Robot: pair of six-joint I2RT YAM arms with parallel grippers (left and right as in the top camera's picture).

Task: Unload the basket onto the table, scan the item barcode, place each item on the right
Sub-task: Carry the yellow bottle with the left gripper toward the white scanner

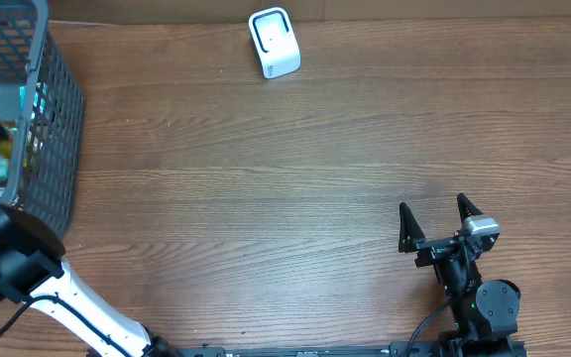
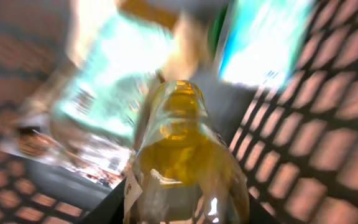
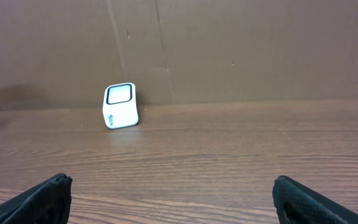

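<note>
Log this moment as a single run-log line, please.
stage: left arm in basket | left fingers: gripping yellow bottle | right fingers: open, idle | scanner: standing alone, unused

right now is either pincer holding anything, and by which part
Right pincer: open, nothing. Left pincer grips the yellow bottle's body inside the basket.

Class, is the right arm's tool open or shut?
Open: the black two-finger right tool shows its fingers spread wide apart.

White scanner (image 1: 274,42) at far edge, mesh basket (image 1: 57,129) left, wide-spread right hand (image 1: 432,204) front-right.
</note>
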